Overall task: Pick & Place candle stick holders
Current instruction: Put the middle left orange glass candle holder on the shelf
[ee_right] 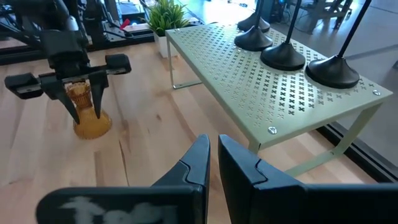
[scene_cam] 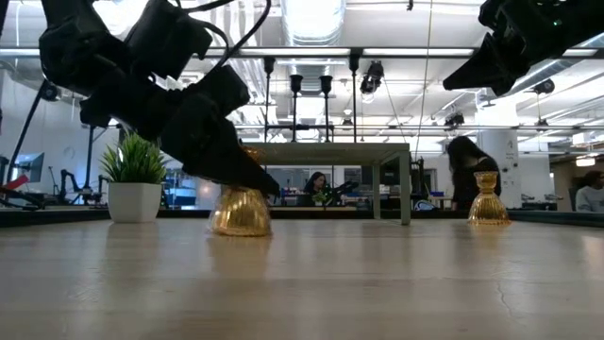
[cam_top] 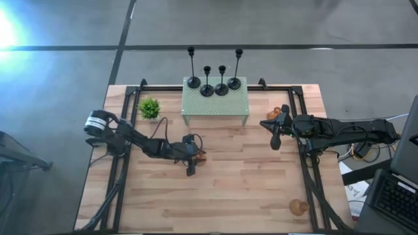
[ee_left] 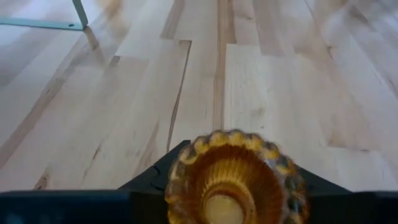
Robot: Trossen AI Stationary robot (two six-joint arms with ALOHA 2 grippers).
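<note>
Amber ribbed glass holder | left hand pinching its neck | right hand pressed together, aloft

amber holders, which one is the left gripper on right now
The amber holder at mid-table, between the left gripper fingers. The other two stand free: one near the right arm, one at the table's near right corner.

Lighting: bright, even overhead; ceiling strip lights glare white in the low view. Blown-out patch at the high view's upper left. Amber holder blurred in the left wrist view.
</note>
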